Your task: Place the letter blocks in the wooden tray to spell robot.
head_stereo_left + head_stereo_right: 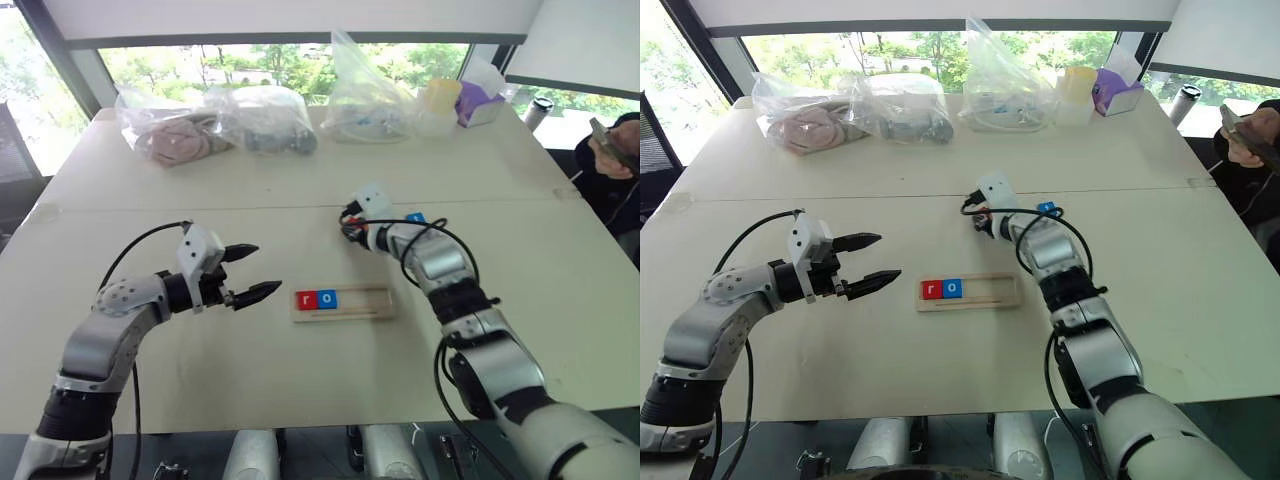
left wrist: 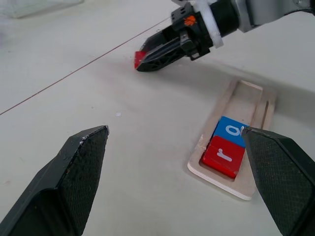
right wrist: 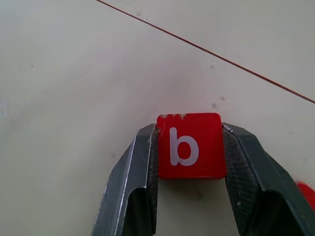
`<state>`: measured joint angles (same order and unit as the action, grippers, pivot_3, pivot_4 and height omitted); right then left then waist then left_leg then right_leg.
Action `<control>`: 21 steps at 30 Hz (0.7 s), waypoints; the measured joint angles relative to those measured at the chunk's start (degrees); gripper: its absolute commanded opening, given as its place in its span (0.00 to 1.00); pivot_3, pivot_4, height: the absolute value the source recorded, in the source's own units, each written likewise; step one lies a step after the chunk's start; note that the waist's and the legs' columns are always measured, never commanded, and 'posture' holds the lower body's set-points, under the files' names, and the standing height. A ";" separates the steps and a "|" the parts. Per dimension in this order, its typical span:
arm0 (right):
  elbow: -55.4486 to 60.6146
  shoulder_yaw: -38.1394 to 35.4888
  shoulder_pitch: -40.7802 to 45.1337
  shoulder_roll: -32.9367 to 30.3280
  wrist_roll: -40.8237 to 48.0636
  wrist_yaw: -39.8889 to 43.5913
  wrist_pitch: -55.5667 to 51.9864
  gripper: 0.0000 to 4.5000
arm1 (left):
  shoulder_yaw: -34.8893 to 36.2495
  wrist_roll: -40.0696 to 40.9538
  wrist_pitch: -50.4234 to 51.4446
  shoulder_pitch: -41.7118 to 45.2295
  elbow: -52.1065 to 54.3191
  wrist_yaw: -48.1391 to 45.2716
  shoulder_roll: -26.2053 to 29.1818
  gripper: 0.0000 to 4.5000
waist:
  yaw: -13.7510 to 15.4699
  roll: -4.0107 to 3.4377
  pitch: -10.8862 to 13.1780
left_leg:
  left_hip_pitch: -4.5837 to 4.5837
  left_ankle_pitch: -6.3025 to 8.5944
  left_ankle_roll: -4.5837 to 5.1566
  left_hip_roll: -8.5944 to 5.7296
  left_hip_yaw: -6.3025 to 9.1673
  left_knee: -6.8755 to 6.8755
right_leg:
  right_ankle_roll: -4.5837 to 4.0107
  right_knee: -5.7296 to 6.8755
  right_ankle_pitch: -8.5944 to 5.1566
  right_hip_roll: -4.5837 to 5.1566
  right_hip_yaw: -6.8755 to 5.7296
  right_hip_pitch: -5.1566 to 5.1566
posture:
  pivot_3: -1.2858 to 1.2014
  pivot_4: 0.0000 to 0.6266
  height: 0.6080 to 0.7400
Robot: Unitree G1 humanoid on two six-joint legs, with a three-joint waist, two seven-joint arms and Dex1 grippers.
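right end effector point(image 3: 189, 147) is clamping red b block point(image 3: 190, 146) (on tabletop point(image 3: 74, 73)) | left end effector point(image 1: 248, 272) is gaping beside tray point(image 1: 375, 300)

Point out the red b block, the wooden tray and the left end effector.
red b block point(image 3: 189, 146), right wrist view, its lettered face.
wooden tray point(image 1: 372, 300), left eye view, bare floor.
left end effector point(image 1: 248, 273), left eye view, between fingertips.

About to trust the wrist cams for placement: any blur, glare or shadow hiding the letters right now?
Right wrist view: red b block sharp between the right gripper fingers, no glare. Left wrist view: r block and o block readable in the wooden tray; left gripper fingers dark, soft-edged.
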<state>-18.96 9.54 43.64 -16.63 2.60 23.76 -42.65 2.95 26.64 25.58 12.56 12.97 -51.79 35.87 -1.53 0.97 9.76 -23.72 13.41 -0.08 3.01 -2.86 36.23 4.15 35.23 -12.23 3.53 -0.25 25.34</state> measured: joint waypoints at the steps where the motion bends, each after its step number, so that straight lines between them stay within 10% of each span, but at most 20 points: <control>1: 5.97 -0.28 -2.38 -1.97 0.40 0.62 -3.44 0.27 | -0.09 0.03 0.07 0.28 0.16 0.06 -0.18 1.00 | 0.29 -0.02 0.01 | -0.08 0.00 0.00 -0.01 0.00 -0.01 | 0.01 0.00 -0.01 0.01 0.00 0.07 | 0.52 0.24 1.00; 10: 54.04 -14.08 -18.69 -11.81 7.26 1.13 -43.64 0.27 | -2.20 0.10 1.37 1.53 0.80 0.83 -1.54 1.00 | 0.74 0.03 -0.02 | -0.04 0.01 -0.01 -0.01 0.06 0.04 | -0.04 -0.02 -0.01 0.01 -0.02 0.05 | 0.52 0.24 1.00; 21: 60.47 -20.77 -29.28 -1.76 6.65 -9.23 -49.44 0.27 | -2.71 0.39 1.88 3.79 0.83 -0.86 -1.69 1.00 | 0.68 0.03 -0.02 | 0.01 0.01 -0.01 -0.04 0.06 0.07 | -0.10 -0.03 0.03 0.02 -0.02 0.02 | 0.52 0.24 1.00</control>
<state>41.51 -11.23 14.36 -18.39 9.25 14.53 -92.09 0.24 27.03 27.46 16.34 13.80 -52.65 34.18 -0.85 1.00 9.74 -23.72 13.42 -0.10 2.97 -2.80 36.31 4.05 35.20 -12.20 3.55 -0.26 25.37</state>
